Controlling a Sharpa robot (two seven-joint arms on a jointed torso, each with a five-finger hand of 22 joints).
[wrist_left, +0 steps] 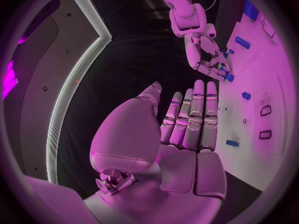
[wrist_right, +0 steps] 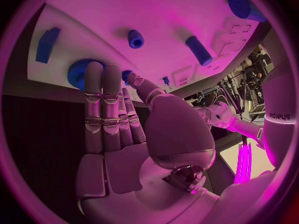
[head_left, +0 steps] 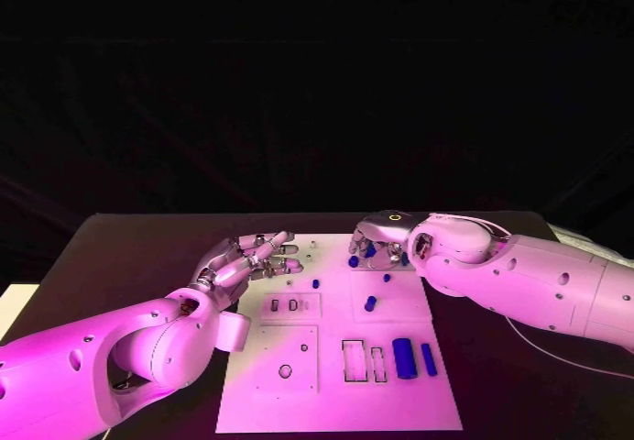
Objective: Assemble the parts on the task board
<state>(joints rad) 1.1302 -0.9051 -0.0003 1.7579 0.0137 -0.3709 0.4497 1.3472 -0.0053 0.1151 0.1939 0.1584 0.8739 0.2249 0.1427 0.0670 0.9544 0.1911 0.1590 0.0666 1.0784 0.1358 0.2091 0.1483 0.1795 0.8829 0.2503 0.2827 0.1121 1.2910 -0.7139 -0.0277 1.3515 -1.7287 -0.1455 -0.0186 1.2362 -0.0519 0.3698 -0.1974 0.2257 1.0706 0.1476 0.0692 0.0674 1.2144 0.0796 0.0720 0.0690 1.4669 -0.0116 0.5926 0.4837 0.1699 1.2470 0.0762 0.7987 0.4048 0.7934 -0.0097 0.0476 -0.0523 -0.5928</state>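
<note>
You are working at the far edge of the task board [head_left: 265,403]. Your right hand [head_left: 377,246] is reaching down over a blue gear [wrist_right: 79,73] lying just past its fingertips [wrist_right: 93,72]; whether it is grasping anything, you cannot tell. Your left hand [head_left: 251,261] is hovering released, fingers straight, holding nothing, beside the board's edge. Judging by this, you are picking a part. Next calls for a firm pinch. Two blue cylinders [head_left: 412,357] are lying well in front of the right hand, leaving open room between.
</note>
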